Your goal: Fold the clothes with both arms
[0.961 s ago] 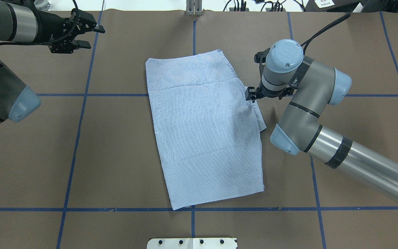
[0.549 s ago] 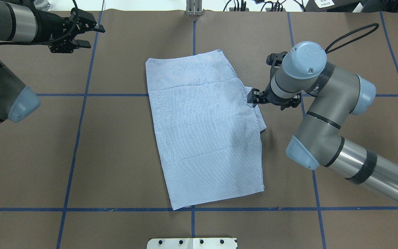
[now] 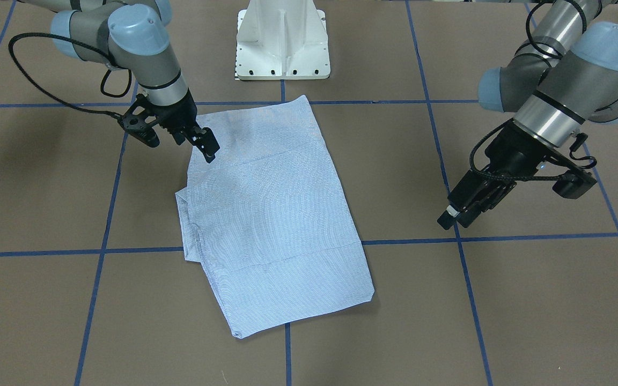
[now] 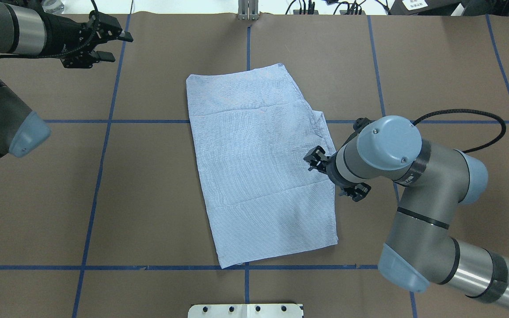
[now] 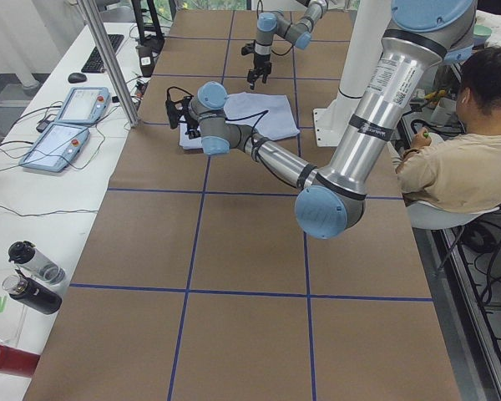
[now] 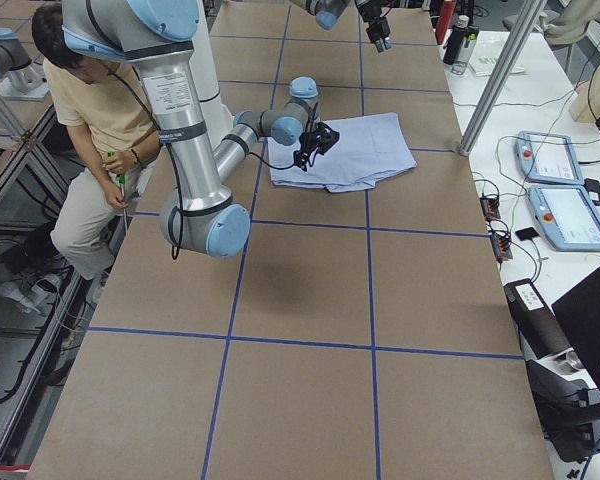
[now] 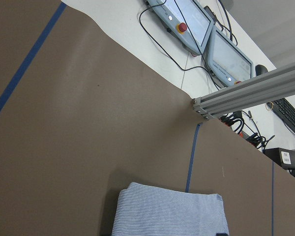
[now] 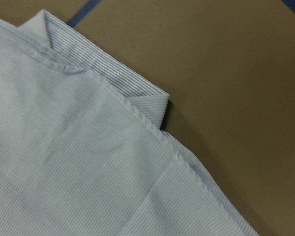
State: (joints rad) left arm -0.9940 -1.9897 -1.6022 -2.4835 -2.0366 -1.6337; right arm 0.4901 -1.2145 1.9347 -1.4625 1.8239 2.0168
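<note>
**Folded shirt at mid-table**

Front view: the shirt (image 3: 271, 214) lies folded flat at the middle of the table (image 3: 502, 311). My right gripper (image 3: 210, 150) hangs at the shirt's right edge; its jaws stand wide open.

Overhead: my left gripper (image 4: 115, 46) hovers near the table's far left corner, jaws apart, well apart from the shirt.

Right wrist view: 2 striped layers, the lower one jutting out onto the table.

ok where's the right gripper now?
Overhead view, right of centre: the right gripper is at the shirt's right edge, about halfway along it, by the near end of the small flap sticking out there.
</note>
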